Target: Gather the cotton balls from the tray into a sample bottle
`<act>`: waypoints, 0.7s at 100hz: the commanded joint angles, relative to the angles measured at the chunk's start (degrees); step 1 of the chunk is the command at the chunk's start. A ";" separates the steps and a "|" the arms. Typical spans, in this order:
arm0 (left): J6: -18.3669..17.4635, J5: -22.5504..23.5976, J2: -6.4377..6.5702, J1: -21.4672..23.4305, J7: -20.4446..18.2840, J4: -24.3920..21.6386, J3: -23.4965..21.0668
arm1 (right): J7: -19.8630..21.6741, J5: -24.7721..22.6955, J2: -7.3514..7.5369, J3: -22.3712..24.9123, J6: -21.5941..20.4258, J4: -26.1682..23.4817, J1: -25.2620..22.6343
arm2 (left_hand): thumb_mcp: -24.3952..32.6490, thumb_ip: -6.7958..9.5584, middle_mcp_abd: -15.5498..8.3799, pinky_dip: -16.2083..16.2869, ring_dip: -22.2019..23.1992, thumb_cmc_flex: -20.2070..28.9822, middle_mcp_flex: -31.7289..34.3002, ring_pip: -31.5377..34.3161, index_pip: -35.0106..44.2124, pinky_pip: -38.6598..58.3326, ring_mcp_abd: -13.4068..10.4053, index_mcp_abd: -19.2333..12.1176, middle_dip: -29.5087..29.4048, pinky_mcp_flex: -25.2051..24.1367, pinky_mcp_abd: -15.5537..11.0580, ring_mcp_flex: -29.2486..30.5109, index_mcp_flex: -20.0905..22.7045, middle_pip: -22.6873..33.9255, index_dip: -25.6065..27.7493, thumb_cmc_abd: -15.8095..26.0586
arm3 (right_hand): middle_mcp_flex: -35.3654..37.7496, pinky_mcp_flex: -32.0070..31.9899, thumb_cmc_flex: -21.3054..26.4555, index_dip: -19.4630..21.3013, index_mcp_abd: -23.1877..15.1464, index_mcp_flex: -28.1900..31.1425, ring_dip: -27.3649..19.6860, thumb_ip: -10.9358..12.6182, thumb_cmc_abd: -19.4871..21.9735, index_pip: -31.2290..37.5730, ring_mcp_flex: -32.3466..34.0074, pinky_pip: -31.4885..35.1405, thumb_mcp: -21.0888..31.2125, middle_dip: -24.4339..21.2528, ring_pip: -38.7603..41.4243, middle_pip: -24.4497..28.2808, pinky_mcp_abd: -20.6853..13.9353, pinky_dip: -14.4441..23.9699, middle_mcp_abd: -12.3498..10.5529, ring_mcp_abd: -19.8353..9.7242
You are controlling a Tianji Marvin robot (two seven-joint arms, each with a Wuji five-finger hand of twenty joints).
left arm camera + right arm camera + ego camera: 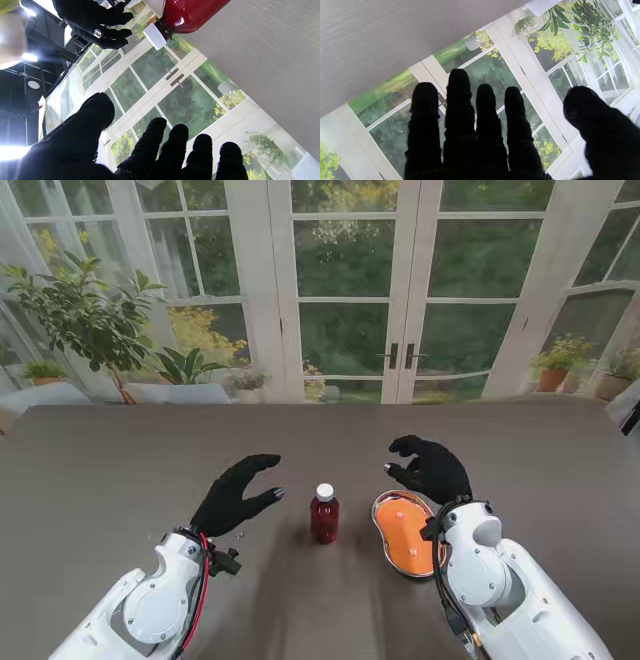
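Note:
A dark red sample bottle (pixel 324 516) with a white cap stands upright on the table between my hands; the left wrist view catches the sample bottle (pixel 190 15) too. To its right lies an orange kidney-shaped tray (pixel 404 537) with a small pale cotton ball on it, partly hidden by my right wrist. My left hand (pixel 236 492) hovers left of the bottle, fingers spread, holding nothing. Just beyond the tray's far end is my right hand (pixel 428 467), fingers loosely curled and empty. Its fingers (pixel 460 120) are slightly spread with the thumb apart.
The brown table (pixel 110 470) stretches far beyond both hands to the glass doors. Potted plants stand inside past its far edge. My right hand (pixel 100 22) shows in the left wrist view beyond the bottle.

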 commanded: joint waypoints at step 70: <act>-0.44 1.21 1.05 -0.44 -5.17 0.88 -0.13 | 1.50 0.07 -0.06 0.17 0.22 -1.57 -0.44 | -2.23 0.99 -2.57 1.09 -0.89 -4.98 -7.36 -1.82 -4.39 -2.13 -3.53 -1.18 -0.78 -2.87 -4.74 -4.65 -11.79 -1.01 -2.26 -3.98 | -0.51 -0.41 -1.97 -1.12 -0.76 0.51 -0.43 1.44 0.16 0.06 -0.93 0.31 -0.17 0.14 -0.34 0.20 1.05 -0.71 -0.01 0.87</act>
